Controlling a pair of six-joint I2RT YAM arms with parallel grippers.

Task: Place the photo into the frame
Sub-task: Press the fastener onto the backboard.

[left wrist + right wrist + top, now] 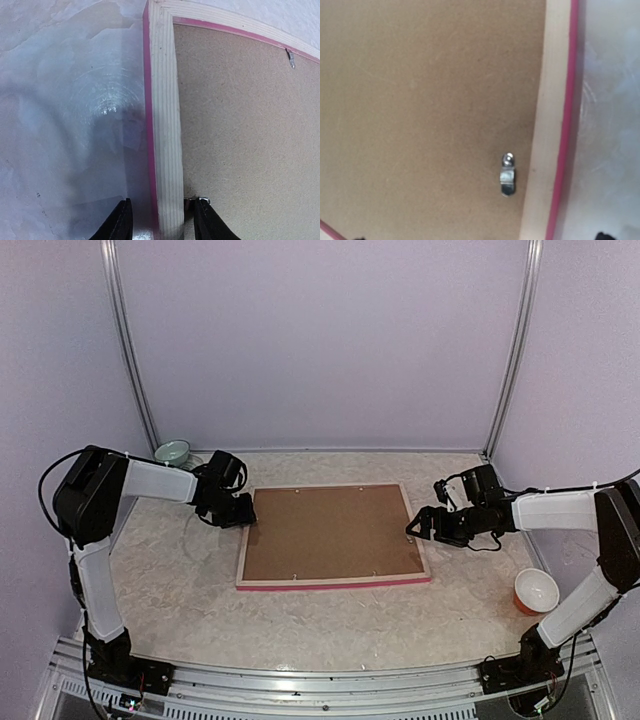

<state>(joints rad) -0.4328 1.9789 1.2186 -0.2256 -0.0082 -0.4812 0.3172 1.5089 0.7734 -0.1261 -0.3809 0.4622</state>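
The frame (330, 582) lies face down mid-table, pale wood back up, with a pink edge along its near side. A plain brown backing board (330, 532) fills it. The photo is hidden. My left gripper (243, 515) is open at the frame's left rail. In the left wrist view its fingers (162, 202) straddle the rail (165, 100) with a gap on each side. My right gripper (421, 525) hovers over the right rail (545, 125), open wide. Only its fingertips (602, 235) show at the bottom corners of the right wrist view.
Small metal clips (507, 175) (290, 58) sit on the backing board near the rails. The table just left of the frame is bare. A pale green bowl (173, 452) stands back left. An orange cup (535, 591) stands near right.
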